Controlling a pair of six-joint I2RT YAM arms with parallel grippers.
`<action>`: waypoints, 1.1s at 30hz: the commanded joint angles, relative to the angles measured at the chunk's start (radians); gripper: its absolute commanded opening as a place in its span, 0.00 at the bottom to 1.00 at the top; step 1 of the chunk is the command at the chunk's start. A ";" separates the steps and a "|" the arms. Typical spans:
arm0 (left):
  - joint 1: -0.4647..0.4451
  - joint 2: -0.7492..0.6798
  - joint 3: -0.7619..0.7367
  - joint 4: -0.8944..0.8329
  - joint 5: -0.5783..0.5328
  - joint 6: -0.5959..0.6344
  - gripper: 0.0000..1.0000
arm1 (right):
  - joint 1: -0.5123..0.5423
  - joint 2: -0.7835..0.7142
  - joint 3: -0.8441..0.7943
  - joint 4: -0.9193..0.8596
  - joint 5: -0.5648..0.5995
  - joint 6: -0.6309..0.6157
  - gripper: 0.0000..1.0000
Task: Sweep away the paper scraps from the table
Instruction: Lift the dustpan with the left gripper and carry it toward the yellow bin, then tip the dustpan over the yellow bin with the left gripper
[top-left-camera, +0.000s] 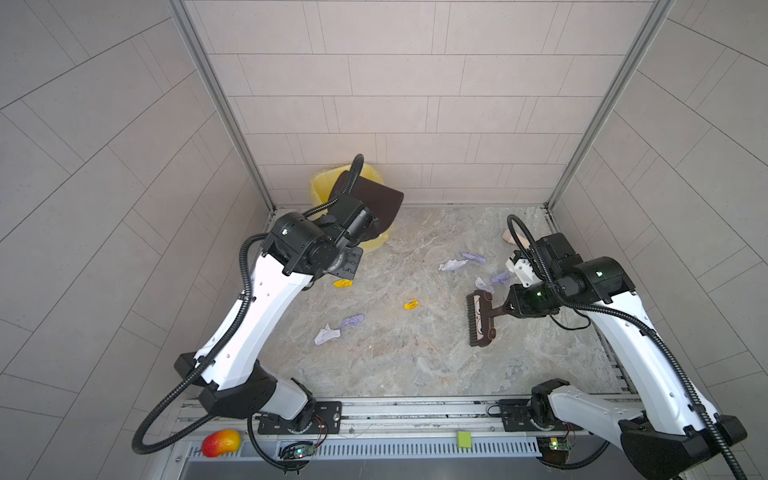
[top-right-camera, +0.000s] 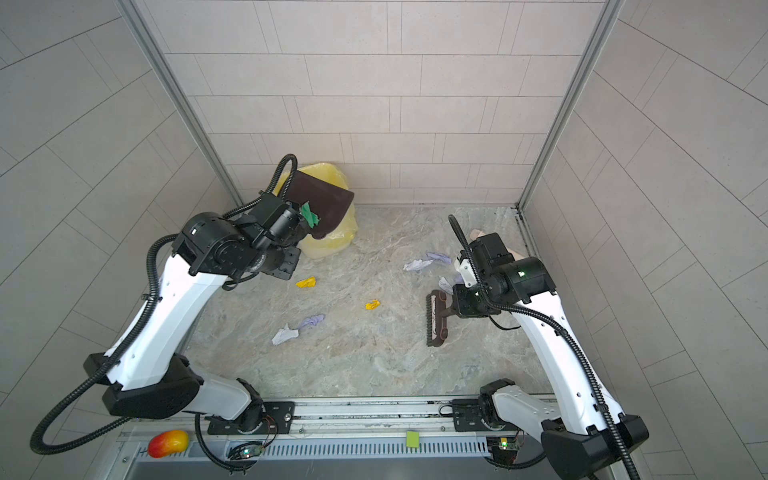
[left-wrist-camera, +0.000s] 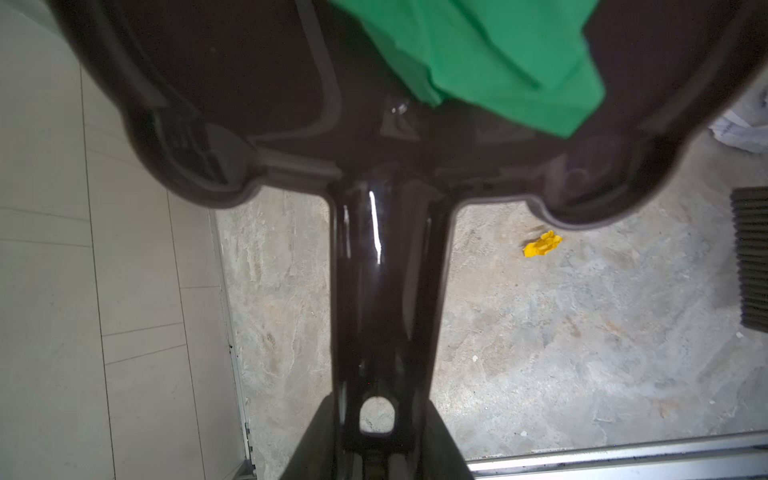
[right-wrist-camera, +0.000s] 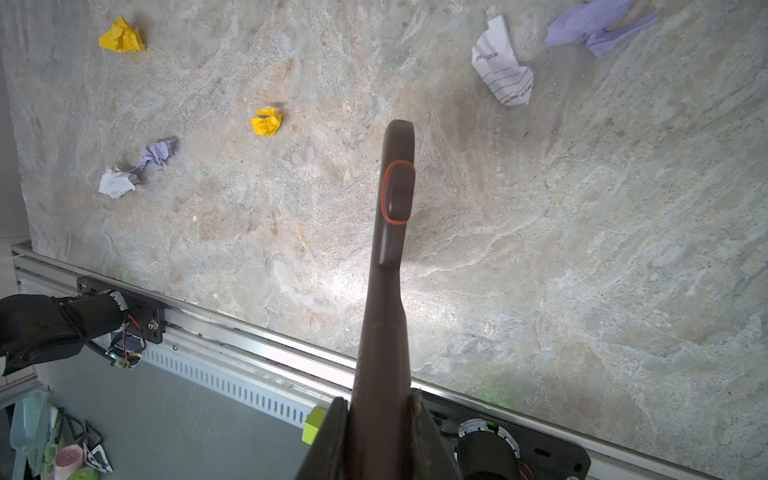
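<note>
Several paper scraps lie on the table (top-left-camera: 395, 365): yellow ones (top-left-camera: 343, 283) (top-left-camera: 411, 304), a lilac and white pair (top-left-camera: 352, 321) (top-left-camera: 326, 336), and a lilac and white cluster (top-left-camera: 461, 262) (top-left-camera: 500, 277) at the back right. My left gripper (left-wrist-camera: 376, 419) is shut on the handle of a dark brown dustpan (top-left-camera: 374, 199), held tilted above a yellow bag (top-right-camera: 332, 237). A green scrap (top-right-camera: 309, 214) lies in the pan. My right gripper (right-wrist-camera: 380, 415) is shut on the handle of a brown brush (top-left-camera: 480, 318), whose head is held above the table beside the right cluster.
A beige object (top-left-camera: 513, 237) lies behind the right wrist near the back right corner. Metal rails (top-left-camera: 415, 409) edge the table's front. A red-yellow mango toy (top-left-camera: 221, 442) and a small green square (top-left-camera: 464, 439) sit in front of the rail.
</note>
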 joint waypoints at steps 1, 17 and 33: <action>0.076 0.001 0.023 -0.116 -0.032 -0.011 0.00 | -0.012 -0.003 0.001 0.012 -0.032 -0.026 0.00; 0.388 0.016 -0.077 0.053 -0.028 0.100 0.00 | -0.053 0.048 0.006 0.013 -0.117 -0.067 0.00; 0.455 0.341 0.211 0.099 -0.107 0.283 0.00 | -0.069 0.059 0.005 -0.013 -0.151 -0.029 0.00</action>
